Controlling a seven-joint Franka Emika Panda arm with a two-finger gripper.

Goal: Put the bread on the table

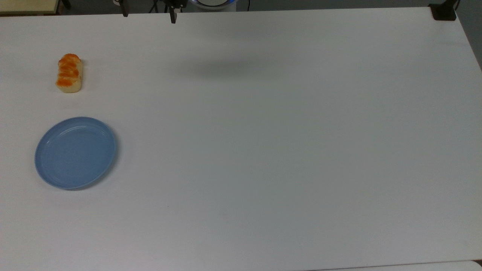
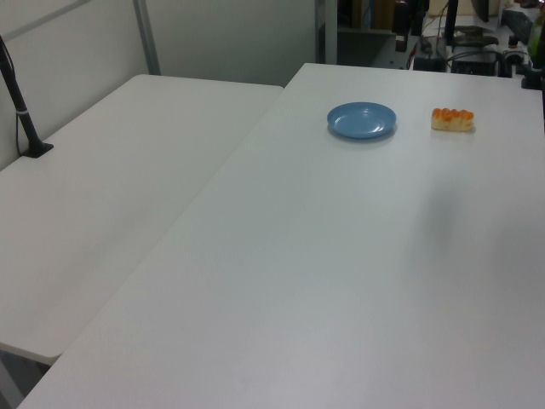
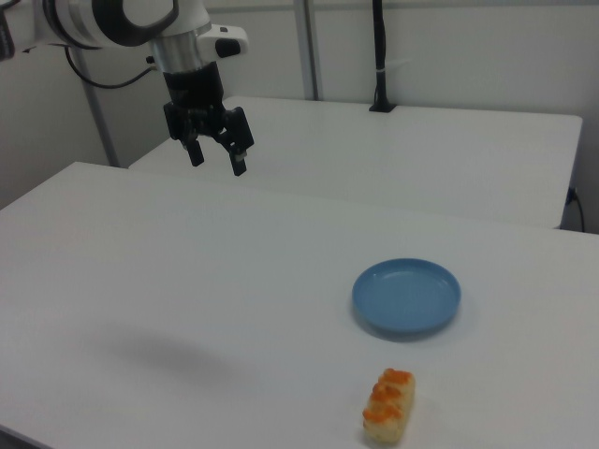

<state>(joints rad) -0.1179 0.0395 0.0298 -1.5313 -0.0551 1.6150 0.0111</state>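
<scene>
The bread (image 1: 69, 73) lies flat on the table (image 1: 263, 150), orange segmented top upward and pale sides showing, near the top view's left edge; in the left view the bread (image 2: 451, 119) sits toward the far right of the tabletop, and in the right view the bread (image 3: 389, 406) is close to the bottom edge. Nothing touches it. Beside it, but clearly apart, rests a round blue plate (image 1: 75, 152) with nothing on it; in the top view the plate is below the loaf, in the left view the plate (image 2: 362, 120) is to the left of the loaf, and in the right view the plate (image 3: 406, 296) lies beyond the loaf.

The gripper (image 3: 214, 154) hangs in the air above the table, well apart from both bread and plate, toward the right view's upper left; its two dark fingers (image 3: 239, 159) point downward and stand spread with an open gap between them, holding nothing. A soft shadow (image 3: 159, 355) falls on the white surface below it. A second white table (image 2: 111, 187) adjoins on the left view's left; a black post (image 2: 21, 111) stands on it.
</scene>
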